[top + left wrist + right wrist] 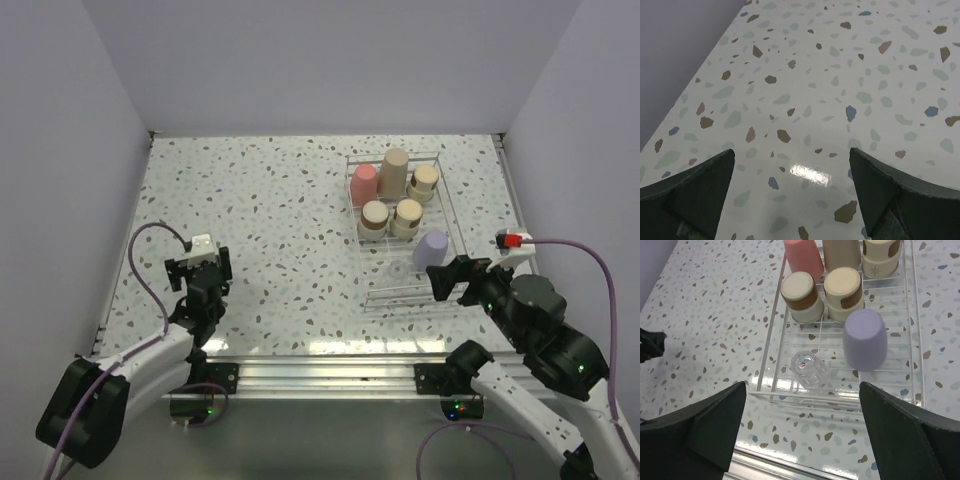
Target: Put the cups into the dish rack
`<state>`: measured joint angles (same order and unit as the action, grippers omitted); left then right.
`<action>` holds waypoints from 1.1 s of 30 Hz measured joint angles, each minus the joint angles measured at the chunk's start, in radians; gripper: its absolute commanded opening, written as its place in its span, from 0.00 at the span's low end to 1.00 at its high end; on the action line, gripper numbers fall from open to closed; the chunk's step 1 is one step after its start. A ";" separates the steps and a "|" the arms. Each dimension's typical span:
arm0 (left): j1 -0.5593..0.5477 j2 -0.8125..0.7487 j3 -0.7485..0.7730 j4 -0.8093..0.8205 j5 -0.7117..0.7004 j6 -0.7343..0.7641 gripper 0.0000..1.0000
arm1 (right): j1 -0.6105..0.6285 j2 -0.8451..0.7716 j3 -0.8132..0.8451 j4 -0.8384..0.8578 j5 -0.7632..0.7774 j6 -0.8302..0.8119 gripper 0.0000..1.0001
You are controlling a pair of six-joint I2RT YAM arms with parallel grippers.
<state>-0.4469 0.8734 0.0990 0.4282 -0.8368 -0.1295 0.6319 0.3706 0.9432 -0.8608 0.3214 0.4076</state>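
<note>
The clear dish rack [452, 215] [771, 330] lies at the right of the table. Standing upside down in it are a pink-red cup [364, 183] [803, 258], a taller tan cup [393, 172] [841, 252], three short beige cups [424, 182] [374, 220] [407, 216] and a lavender cup [432, 247] [865, 339]. A small clear glass [809, 369] [398, 270] also sits in the rack, near its front edge. My right gripper [451, 279] [802, 427] is open and empty, just in front of the rack. My left gripper [198, 268] [792, 187] is open and empty over bare table at the left.
The speckled table [260, 210] has white walls at the back and sides. A metal rail [330, 372] runs along its near edge, also seen in the right wrist view [770, 465].
</note>
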 measured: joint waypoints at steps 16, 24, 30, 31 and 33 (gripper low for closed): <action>0.257 0.567 0.062 0.710 0.328 0.137 1.00 | 0.000 0.181 -0.205 0.097 0.021 0.129 0.98; 0.296 0.637 0.047 0.806 0.388 0.141 1.00 | 0.000 0.299 -0.232 0.145 0.021 0.208 0.98; 0.296 0.645 0.047 0.825 0.392 0.141 1.00 | 0.000 0.303 -0.232 0.144 0.030 0.235 0.98; 0.296 0.645 0.047 0.828 0.393 0.141 1.00 | 0.000 0.302 -0.231 0.144 0.033 0.237 0.98; 0.296 0.645 0.047 0.832 0.394 0.141 1.00 | 0.000 0.301 -0.229 0.142 0.043 0.240 0.98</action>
<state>-0.1509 1.5185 0.1455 1.2598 -0.4431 0.0116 0.6319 0.6716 0.7143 -0.7185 0.3649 0.6479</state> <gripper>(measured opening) 0.997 0.983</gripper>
